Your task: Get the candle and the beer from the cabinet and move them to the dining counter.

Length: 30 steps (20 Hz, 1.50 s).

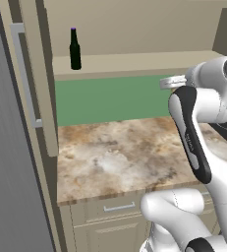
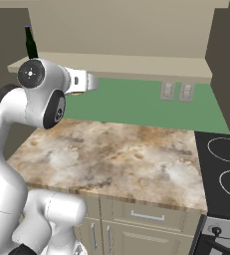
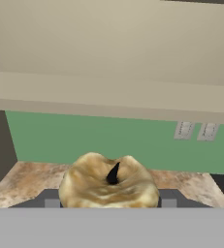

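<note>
Nearest the hand camera, the candle (image 3: 108, 183), a squat tan-gold lump with a dark wick, sits between the two finger tips of the gripper (image 3: 109, 202), which pinches it from both sides, held up in the air above the stone worktop (image 1: 120, 155). Beyond it runs the green wall (image 3: 99, 138) with two wall outlets (image 3: 196, 131). Farther back and higher, the beer (image 1: 74, 48) stands upright at the left end of the open cabinet (image 1: 134, 61) shelf, well apart from the gripper.
</note>
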{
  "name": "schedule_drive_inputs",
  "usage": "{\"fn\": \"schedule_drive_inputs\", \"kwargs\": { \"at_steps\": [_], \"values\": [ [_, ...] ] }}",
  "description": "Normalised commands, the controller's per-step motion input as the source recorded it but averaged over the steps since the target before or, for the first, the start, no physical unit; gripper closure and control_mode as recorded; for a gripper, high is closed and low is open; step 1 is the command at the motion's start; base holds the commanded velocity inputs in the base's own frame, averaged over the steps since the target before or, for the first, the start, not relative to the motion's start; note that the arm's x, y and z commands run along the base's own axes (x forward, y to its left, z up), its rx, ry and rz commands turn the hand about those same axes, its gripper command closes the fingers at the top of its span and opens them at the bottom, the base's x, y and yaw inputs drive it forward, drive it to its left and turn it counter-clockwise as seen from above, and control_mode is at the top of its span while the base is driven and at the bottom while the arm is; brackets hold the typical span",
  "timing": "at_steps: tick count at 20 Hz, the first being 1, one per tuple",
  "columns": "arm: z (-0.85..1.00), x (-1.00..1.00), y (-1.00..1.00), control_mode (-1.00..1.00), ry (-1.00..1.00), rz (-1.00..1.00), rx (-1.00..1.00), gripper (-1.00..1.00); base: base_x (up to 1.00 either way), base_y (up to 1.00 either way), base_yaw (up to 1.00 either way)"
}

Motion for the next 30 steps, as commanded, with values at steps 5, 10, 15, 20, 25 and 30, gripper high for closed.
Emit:
{"fn": "schedule_drive_inputs", "kwargs": {
  "at_steps": [5, 10, 15, 20, 25, 30],
  "values": [
    [0.00, 0.00, 0.00, -1.00, 0.00, 0.00, 0.00, 1.00, 0.00, 0.00, 0.00],
    [0.00, 0.00, 0.00, -1.00, 0.00, 0.00, 0.00, 1.00, 0.00, 0.00, 0.00],
    [0.00, 0.00, 0.00, 1.00, 0.00, 0.00, 0.00, 1.00, 0.00, 0.00, 0.00],
    [0.00, 0.00, 0.00, 1.00, 0.00, 0.00, 0.00, 1.00, -0.51, -0.05, 0.00],
    [0.00, 0.00, 0.00, 1.00, 0.00, 0.00, 0.00, 1.00, -0.81, -0.26, 0.05],
    [0.00, 0.00, 0.00, 1.00, 0.00, 0.00, 0.00, 1.00, -0.32, -0.26, 0.40]
  ]
}}
